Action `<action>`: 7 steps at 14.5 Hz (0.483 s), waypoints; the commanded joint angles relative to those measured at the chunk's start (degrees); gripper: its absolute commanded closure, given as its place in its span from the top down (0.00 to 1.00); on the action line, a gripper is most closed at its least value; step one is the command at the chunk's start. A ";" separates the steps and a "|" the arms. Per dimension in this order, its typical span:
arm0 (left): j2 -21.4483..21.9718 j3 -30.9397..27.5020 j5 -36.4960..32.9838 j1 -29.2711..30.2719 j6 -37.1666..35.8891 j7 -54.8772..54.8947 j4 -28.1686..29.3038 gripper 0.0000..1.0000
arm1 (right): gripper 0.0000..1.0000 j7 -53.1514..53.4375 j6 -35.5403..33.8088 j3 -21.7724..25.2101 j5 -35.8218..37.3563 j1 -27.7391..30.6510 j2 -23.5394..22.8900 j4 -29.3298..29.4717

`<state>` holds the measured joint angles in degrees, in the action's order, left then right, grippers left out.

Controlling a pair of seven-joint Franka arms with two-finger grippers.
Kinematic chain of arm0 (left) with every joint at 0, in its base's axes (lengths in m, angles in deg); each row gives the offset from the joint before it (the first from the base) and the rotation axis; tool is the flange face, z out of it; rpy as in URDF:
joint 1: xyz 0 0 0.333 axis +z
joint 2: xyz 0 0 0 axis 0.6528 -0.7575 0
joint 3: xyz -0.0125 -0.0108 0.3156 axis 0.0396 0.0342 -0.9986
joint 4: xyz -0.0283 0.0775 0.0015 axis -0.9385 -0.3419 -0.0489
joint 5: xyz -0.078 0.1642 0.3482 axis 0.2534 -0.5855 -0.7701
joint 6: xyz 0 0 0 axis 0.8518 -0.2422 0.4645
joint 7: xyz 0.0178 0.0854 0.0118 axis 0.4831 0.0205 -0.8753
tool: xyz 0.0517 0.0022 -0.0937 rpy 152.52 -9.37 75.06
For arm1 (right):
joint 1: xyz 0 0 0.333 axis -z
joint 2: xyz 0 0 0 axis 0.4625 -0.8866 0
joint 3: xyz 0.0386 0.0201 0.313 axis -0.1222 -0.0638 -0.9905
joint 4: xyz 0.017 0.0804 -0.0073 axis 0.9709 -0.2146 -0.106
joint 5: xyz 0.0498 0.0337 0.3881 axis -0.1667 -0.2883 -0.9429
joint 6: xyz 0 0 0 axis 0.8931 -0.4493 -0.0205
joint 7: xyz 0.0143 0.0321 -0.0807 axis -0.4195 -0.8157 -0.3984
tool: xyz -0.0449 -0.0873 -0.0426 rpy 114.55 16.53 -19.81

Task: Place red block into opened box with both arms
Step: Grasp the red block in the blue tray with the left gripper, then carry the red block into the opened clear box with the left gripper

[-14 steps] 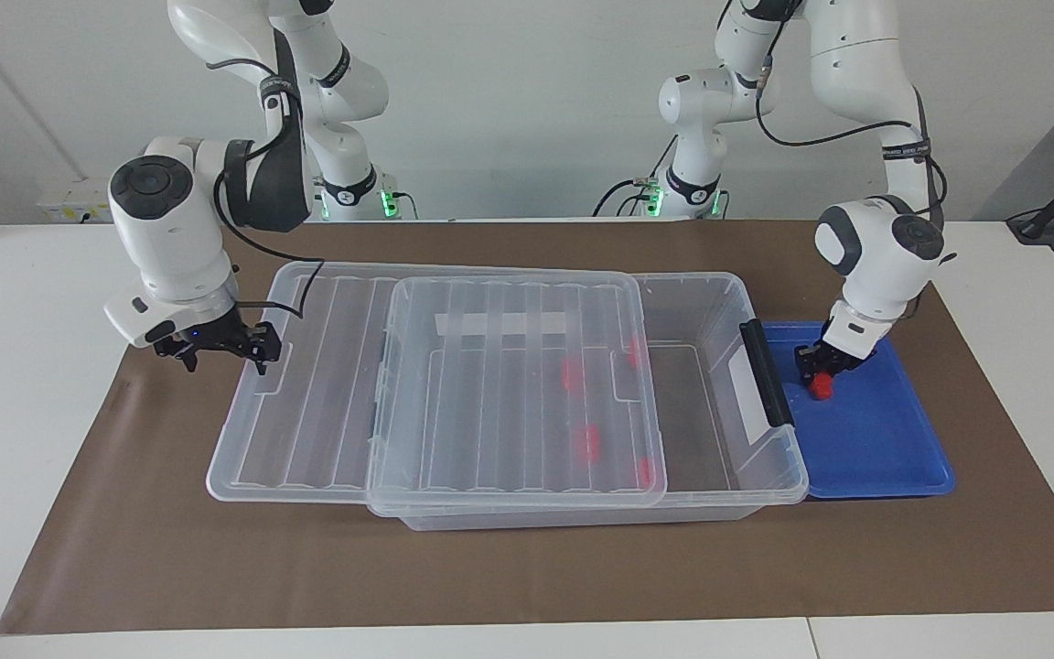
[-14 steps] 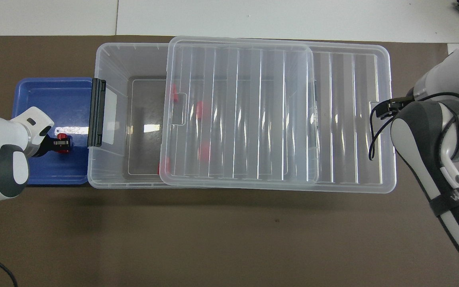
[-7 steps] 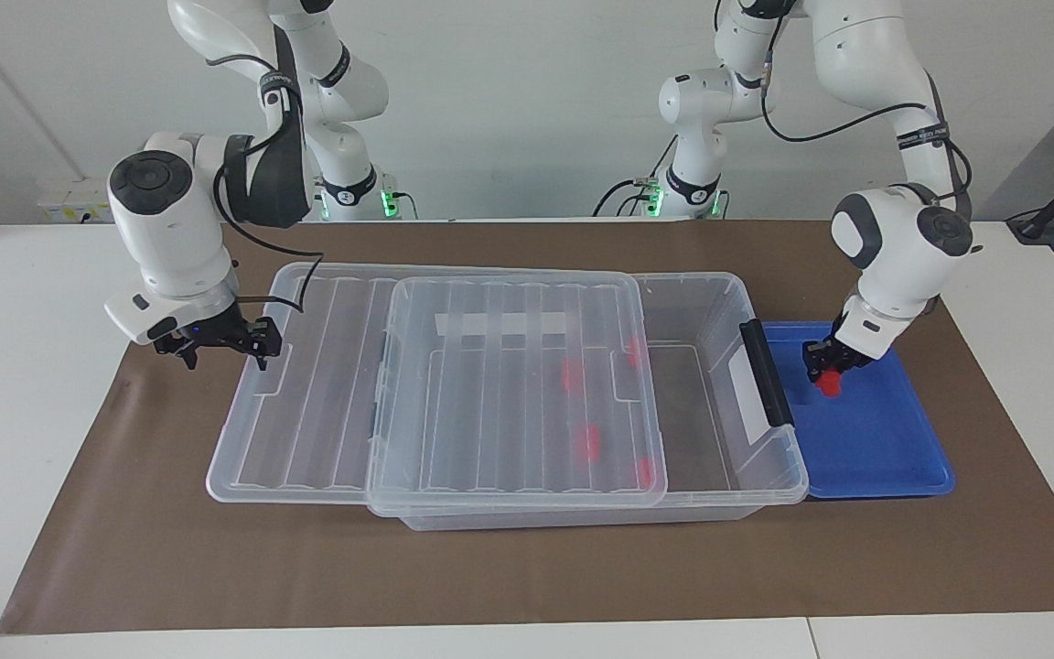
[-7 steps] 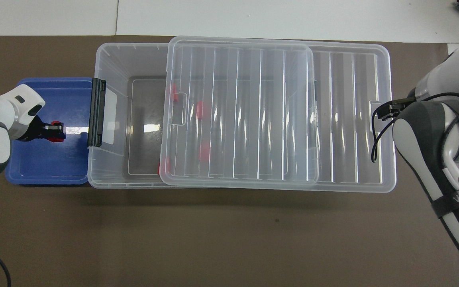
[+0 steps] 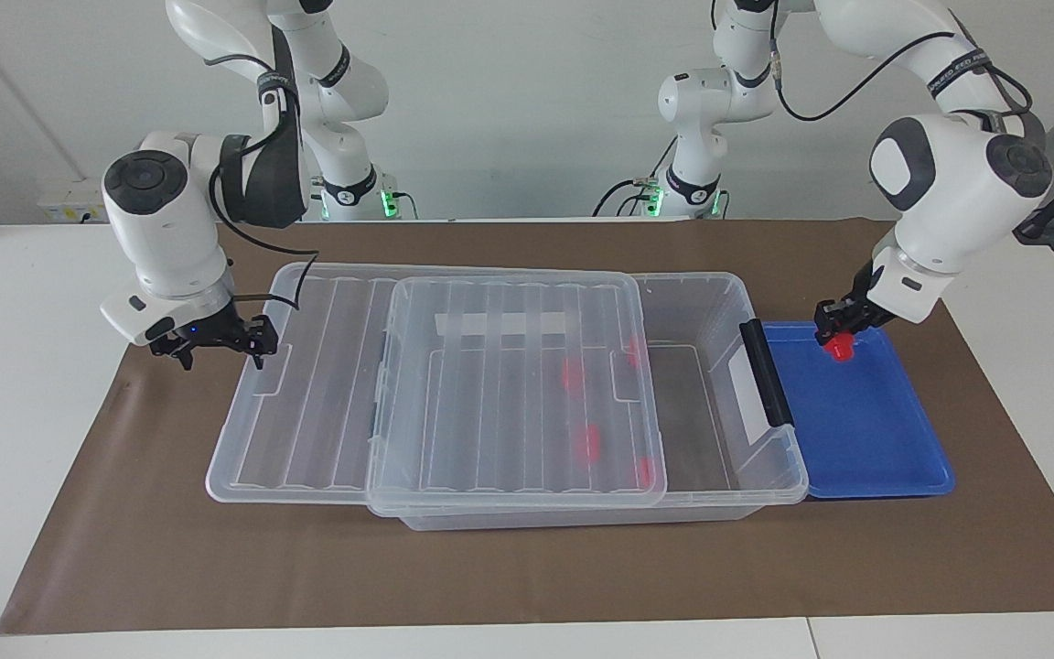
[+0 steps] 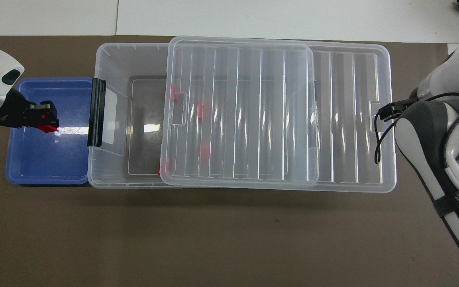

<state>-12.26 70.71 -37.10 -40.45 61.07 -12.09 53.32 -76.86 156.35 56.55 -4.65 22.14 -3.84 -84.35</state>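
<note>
The left gripper (image 5: 836, 322) is closed on the red block (image 5: 843, 346), holding it in the air over the blue tray (image 5: 865, 439); between these jaws and the open part of the clear storage bin (image 5: 719, 302) stands the bin's black handle bar (image 5: 765, 371) with a white label strip (image 5: 747, 403) (no writing can be read on it). The right gripper (image 5: 216, 348), jaws fully apart and holding nothing, hovers at the end of the ribbed lid (image 5: 509, 384), which covers most of the bin, four other red blocks (image 5: 587, 441) under it.
</note>
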 commanded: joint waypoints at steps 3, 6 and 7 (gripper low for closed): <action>-0.50 2.52 2.95 -6.45 -1.85 -21.62 -4.90 0.00 | 1.00 -4.43 -0.79 -0.23 1.48 1.62 0.86 -0.23; -0.41 2.79 2.43 -11.19 3.50 -27.98 -3.24 0.00 | 1.00 -5.58 -0.79 -0.23 1.57 1.62 0.95 -0.14; 0.37 2.79 2.16 -11.55 4.91 -28.07 -1.66 0.00 | 1.00 -5.58 -0.88 -0.23 1.48 1.62 0.95 -0.05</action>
<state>-12.31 74.31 -35.04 -50.42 63.11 -38.40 49.84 -80.99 156.35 56.73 -4.63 23.17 -3.80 -84.19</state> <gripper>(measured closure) 0.656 0.000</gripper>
